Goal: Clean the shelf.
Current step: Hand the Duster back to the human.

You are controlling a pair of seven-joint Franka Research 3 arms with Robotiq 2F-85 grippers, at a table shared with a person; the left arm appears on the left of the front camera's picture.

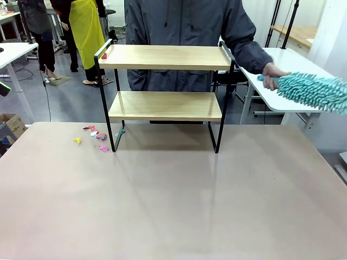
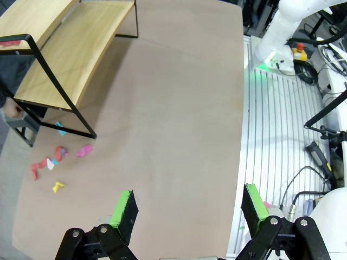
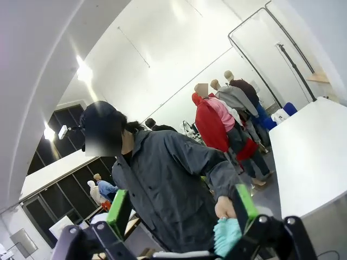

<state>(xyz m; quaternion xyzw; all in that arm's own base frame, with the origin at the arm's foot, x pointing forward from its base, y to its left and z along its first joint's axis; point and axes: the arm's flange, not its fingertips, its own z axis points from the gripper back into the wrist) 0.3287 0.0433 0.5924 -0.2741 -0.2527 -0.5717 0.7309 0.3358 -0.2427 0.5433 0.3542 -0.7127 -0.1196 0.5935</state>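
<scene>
From the front view I see the shelf (image 1: 165, 92) standing at upper centre of the table (image 1: 173, 206), both boards nearly bare apart from a small red scrap (image 1: 104, 55) at the top board's left end. More coloured scraps (image 1: 96, 136) lie on the table by its left feet. At the right edge the person's hand (image 1: 272, 76) holds out a teal duster (image 1: 314, 91). I judge we are at the handing back, after the wiping.

In the left wrist view my left gripper (image 2: 187, 208) hangs wide open over bare table, with the shelf (image 2: 65, 49) at upper left.

In the right wrist view my right gripper (image 3: 181, 208) is open and empty, the duster's teal end (image 3: 226, 235) just beside one finger. Next the person should take it away while my gripper stays open.
</scene>
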